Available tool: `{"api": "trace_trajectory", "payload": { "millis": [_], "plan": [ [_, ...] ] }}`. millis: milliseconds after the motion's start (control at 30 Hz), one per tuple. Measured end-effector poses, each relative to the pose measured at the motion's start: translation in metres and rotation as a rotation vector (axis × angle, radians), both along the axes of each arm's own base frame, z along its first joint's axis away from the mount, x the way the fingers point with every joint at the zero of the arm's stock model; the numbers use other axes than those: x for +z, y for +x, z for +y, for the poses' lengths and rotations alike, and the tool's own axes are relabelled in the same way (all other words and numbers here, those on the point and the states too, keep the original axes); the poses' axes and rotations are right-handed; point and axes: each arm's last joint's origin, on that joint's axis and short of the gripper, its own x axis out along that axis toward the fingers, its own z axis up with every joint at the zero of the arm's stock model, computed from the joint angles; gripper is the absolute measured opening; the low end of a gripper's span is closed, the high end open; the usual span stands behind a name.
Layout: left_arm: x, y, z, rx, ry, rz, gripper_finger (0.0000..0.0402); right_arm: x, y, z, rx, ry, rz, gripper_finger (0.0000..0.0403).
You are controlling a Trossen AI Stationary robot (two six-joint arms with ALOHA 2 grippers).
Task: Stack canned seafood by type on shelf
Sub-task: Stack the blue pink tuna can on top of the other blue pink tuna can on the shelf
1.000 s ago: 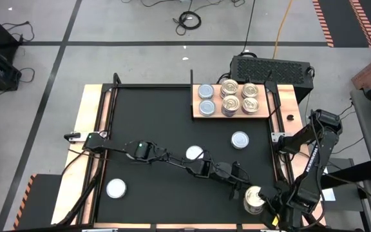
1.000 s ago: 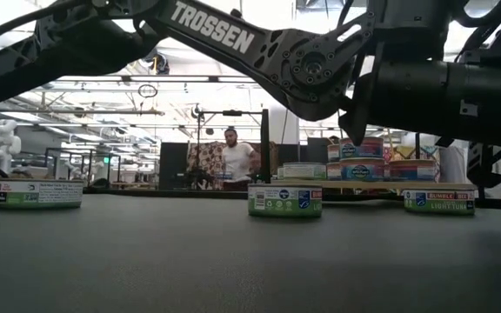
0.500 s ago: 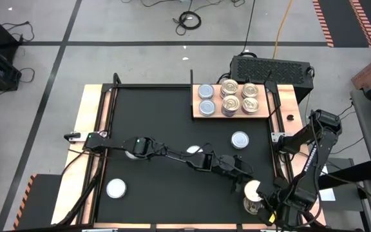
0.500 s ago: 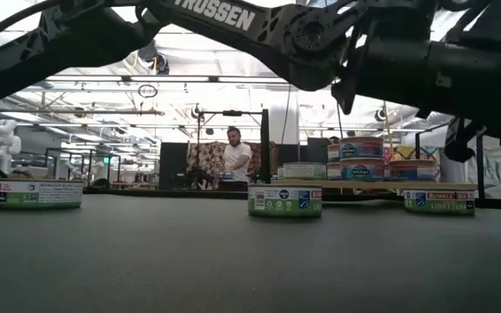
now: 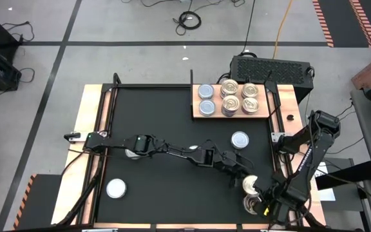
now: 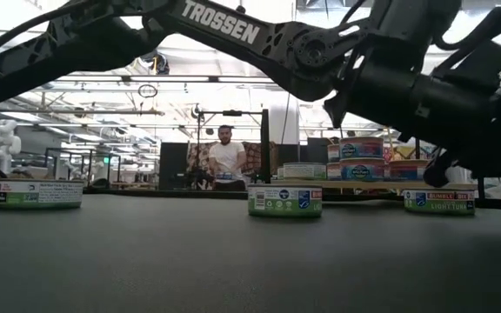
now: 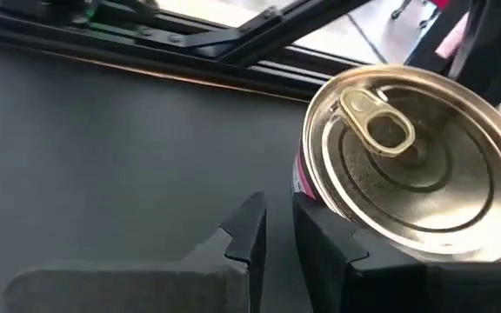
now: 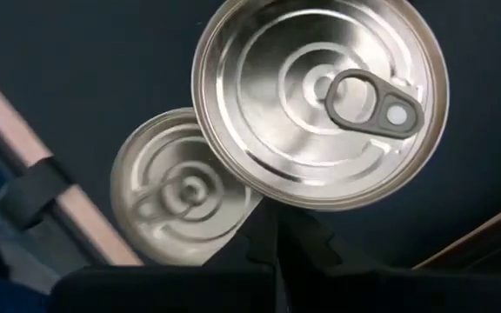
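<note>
Six tin tops show on the shelf [image 5: 232,115], well beyond the left end effector [image 5: 243,177]: two silvery-blue tins [image 5: 206,99] and four gold pull-tab ones [image 5: 240,96]. From table height, some of these are stacked two high. Six more tins are on the black mat [image 5: 160,116] over the table:

- **At the left end effector's tips:** a tilted pull-tab tin [image 7: 407,161].
- **Under it:** a second tin [image 8: 177,191], partly covered by the tilted one.
- **Between the left end effector and the shelf:** a silvery tin [image 5: 239,139].
- **Under the left arm:** two tins that the arm mostly covers from above [image 6: 284,200].
- **Far off by the arm's base:** another silvery tin [image 5: 116,187].

"TROSSEN" is printed on the arm, and the silvery tin reads "LIGHT TUNA".

The left end effector's fingers [image 7: 250,230] stand a narrow gap apart with nothing seen between them. The tilted tin's rim lies against one finger. The right end effector [image 8: 277,230] is closed empty, with its tips just beside the two overlapping tins.
</note>
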Motion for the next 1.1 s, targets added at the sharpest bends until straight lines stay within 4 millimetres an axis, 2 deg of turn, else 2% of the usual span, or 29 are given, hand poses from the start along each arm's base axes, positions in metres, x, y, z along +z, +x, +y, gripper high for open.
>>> {"api": "trace_trajectory", "payload": {
  "millis": [267,467,733,833,967,1100],
  "plan": [
    [0.014,-0.004,0.022,0.047,0.069,0.097,0.0066,-0.013,0.009,-0.017,0.002,-0.066,0.025,0.0000],
    [0.004,-0.015,0.037,0.045,0.150,0.301,0.0066,-0.024,0.020,-0.036,-0.008,-0.149,0.031,0.0000],
    [0.019,-0.031,0.046,0.055,0.265,0.443,0.0066,-0.041,0.031,-0.049,0.036,-0.148,0.012,0.0000],
    [0.034,-0.039,0.049,0.063,0.338,0.485,0.0066,-0.043,0.034,-0.050,0.063,-0.136,0.010,0.0000],
    [0.066,-0.055,0.055,0.082,0.433,0.549,0.0066,-0.040,0.031,-0.048,0.081,-0.122,0.010,0.0000],
    [0.094,-0.067,0.064,0.058,0.424,0.565,0.0066,-0.035,0.024,-0.043,0.103,-0.129,-0.034,0.0000]
  ]
}}
